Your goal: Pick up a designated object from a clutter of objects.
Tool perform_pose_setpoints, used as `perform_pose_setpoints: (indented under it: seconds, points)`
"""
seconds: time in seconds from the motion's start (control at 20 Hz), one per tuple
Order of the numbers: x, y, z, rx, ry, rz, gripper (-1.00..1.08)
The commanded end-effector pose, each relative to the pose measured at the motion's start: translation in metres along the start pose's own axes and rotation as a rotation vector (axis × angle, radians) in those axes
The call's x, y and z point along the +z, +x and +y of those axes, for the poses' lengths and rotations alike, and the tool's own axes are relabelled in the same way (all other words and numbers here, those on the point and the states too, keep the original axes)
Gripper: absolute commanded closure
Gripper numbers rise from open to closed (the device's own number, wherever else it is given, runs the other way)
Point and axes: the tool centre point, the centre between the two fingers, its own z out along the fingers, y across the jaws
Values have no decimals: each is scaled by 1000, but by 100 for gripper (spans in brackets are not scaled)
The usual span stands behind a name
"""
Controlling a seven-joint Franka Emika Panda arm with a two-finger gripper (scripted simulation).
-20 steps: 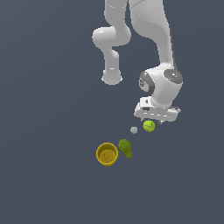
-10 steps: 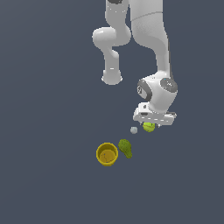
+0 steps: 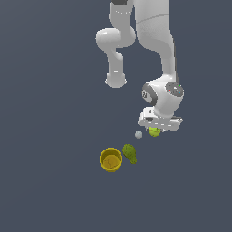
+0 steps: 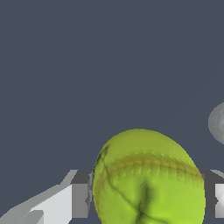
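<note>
The designated object, a yellow-green ball [image 3: 154,132] with dark seam marks, lies directly under my gripper [image 3: 156,128]. In the wrist view the ball [image 4: 146,175] fills the space between my two fingers [image 4: 78,194], one on each side and both touching it. The gripper [image 4: 148,199] is closed on the ball. The other pieces of the clutter of objects lie toward the exterior view's left: a tiny grey ball [image 3: 138,134], a dark green pear-shaped object [image 3: 130,153] and a yellow cup [image 3: 110,159].
The grey ball [image 4: 217,123] sits close beside the gripper. The arm's white base link [image 3: 116,80] stands farther back. The ground all around is a flat dark grey floor.
The gripper has come down over the yellow-green ball, so its fingers now straddle it. The ball, the cup, the pear and the grey ball have not moved.
</note>
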Motion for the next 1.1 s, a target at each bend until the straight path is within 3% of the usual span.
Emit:
perform_pose_setpoints:
  seconds: [0.0,0.5,1.05]
  points:
    - [1,0,1,2,-1,-1,108]
    - [-9,2,12,0,0,0,108]
    - [-57,12,80,0,0,0,108]
